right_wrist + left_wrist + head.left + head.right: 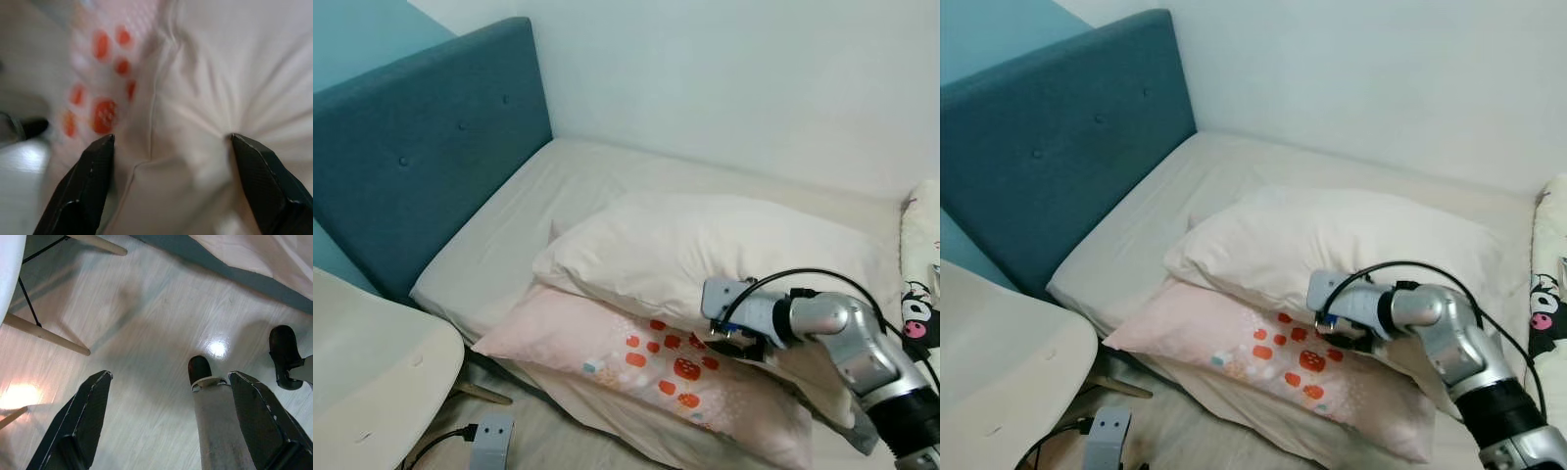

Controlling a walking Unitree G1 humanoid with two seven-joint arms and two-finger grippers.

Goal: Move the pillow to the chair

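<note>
The right tool (171,181) is spread wide, pressing into the cream pillow (705,245), which lies atop a pink patterned pillow (636,357) at the bed's (509,245) front edge. It looks light, soft and floppy, so I'd pinch a bunched fold near its edge. The left tool (171,421) hangs open over the floor (146,333) near the chair (372,362).

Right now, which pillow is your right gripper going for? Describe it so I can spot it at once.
On the bed with the blue headboard, two pillows are stacked near the front edge. The right gripper, fingers open, presses into the upper pillow. It is plain cream, unlike the pink pillow with red-orange spots beneath it.
</note>
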